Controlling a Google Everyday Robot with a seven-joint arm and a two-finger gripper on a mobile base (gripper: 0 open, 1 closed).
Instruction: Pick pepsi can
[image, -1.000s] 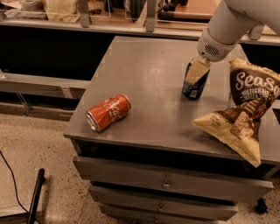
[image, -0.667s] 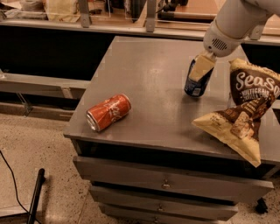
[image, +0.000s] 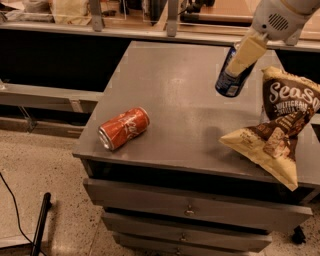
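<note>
Grey and flat, a cabinet top (image: 170, 100) over a stack of drawers (image: 195, 210) fills the middle of the view, with a speckled floor (image: 50, 165) on the left and a long grey ledge (image: 60, 31) along the far side. Over the far right part of that top hangs the robot's white arm (image: 280, 17). Its two-finger gripper (image: 236, 67) is pinched onto the small dark blue aluminium pepsi can (image: 227, 84). One cream-coloured finger (image: 246, 52) lies flat across the can's upper side, while the other is hidden behind it. The pepsi can is tilted, its top leaning toward the far right, and its base seems to be clear of the grey surface. Just to the right and nearer, a crumpled brown and cream snack bag (image: 280, 130) sits on the cabinet top, apart from the can. Well apart to the left, near the front edge, an orange-red drink can (image: 124, 128) lies on its side, its silver end pointing to the near left. On the floor at the near left lies a black rod (image: 41, 222).
</note>
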